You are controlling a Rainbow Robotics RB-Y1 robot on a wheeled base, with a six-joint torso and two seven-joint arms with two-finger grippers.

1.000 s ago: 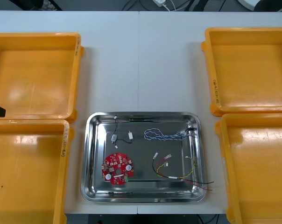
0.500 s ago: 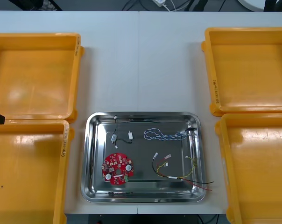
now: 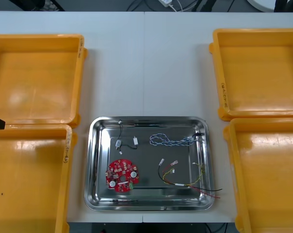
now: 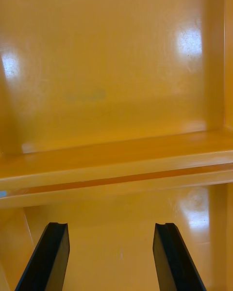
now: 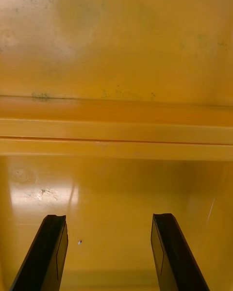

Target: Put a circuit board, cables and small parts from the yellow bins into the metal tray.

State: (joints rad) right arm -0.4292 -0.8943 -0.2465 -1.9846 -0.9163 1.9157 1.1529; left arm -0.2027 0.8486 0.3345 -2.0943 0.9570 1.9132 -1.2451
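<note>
Bare table [image 3: 144, 63] between the yellow bins [image 3: 37, 77], beyond the metal tray [image 3: 151, 167]; cables [image 3: 173, 141] and circuit board [image 3: 122, 175] across the tray floor.

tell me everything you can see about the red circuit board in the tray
The red circuit board is a round disc with a hole near its middle, two pale round components on either side of it, a small green part at its near edge and tiny light markings across its face. It lies flat on the shiny floor of the metal tray, in the near corner on the robot's left. Nothing appears to touch it; the black cable lies just beyond it, apart.
</note>
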